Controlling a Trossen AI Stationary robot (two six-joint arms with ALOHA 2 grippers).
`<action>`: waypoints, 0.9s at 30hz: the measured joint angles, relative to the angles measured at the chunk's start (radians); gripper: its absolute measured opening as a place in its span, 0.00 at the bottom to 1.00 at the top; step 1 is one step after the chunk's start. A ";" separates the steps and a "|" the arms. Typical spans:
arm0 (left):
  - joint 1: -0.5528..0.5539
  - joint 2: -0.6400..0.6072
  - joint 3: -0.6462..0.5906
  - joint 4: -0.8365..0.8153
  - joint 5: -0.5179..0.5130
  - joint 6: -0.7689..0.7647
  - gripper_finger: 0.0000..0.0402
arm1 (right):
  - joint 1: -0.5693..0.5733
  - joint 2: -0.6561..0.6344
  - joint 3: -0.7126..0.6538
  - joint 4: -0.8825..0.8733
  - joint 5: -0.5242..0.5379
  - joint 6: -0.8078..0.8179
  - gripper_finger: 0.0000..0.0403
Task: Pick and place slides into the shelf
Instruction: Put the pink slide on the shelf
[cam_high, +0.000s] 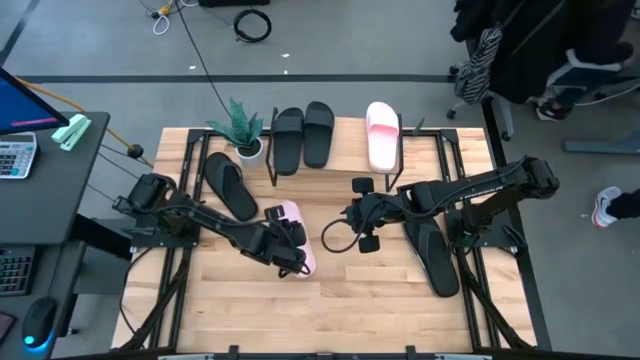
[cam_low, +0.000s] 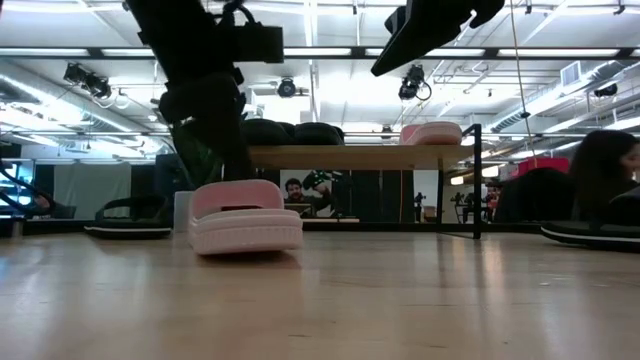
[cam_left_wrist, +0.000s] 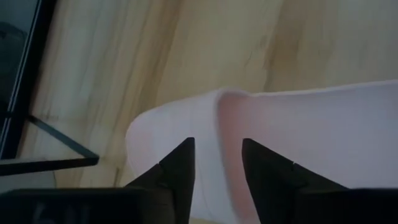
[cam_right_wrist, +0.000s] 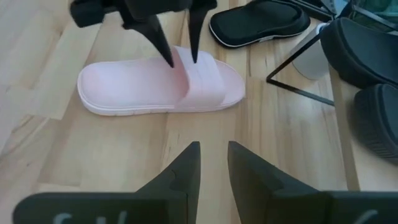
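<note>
A pale pink slide (cam_high: 296, 232) (cam_right_wrist: 155, 87) lies flat on its sole on the table; my left gripper (cam_high: 290, 248) (cam_left_wrist: 217, 146) is at its strap, still part open. My right gripper (cam_high: 358, 215) (cam_right_wrist: 213, 146) hovers above the table just right of it, holding nothing, with a narrow gap between its fingers. The shelf (cam_high: 345, 140) (cam_low: 360, 155) stands at the far edge and carries two black slides (cam_high: 288, 138) (cam_high: 318, 132) and a pink slide (cam_high: 381, 135) on its top board. One more black slide (cam_high: 230, 187) lies on the table at left, another (cam_high: 435, 258) under the right arm. My left gripper is about to take the pink slide by the edge of its wide strap (cam_left_wrist: 224, 118) (cam_right_wrist: 185, 70), with the edge between the two open fingers (cam_right_wrist: 169, 56): one stands on the footbed side, the other on the strap's top. The fingers come from above, pointing down. The slide rests flat on the table.
A small potted plant (cam_high: 240, 130) stands at the shelf's left end. A loop of dark cable (cam_high: 335, 238) hangs by the right gripper. Bare wood lies along the table's near edge (cam_high: 330, 310). People sit in the room behind the table (cam_low: 600, 180).
</note>
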 joint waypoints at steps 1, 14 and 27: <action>0.000 0.000 0.000 -0.001 0.000 0.000 0.33 | -0.001 0.000 0.000 0.000 0.000 0.000 0.22; 0.024 0.048 -0.001 -0.026 0.001 -0.006 0.39 | -0.002 0.000 0.000 0.001 0.000 0.000 0.22; 0.102 0.110 0.003 -0.057 -0.015 -0.084 0.24 | -0.002 0.000 -0.001 -0.010 0.000 0.003 0.22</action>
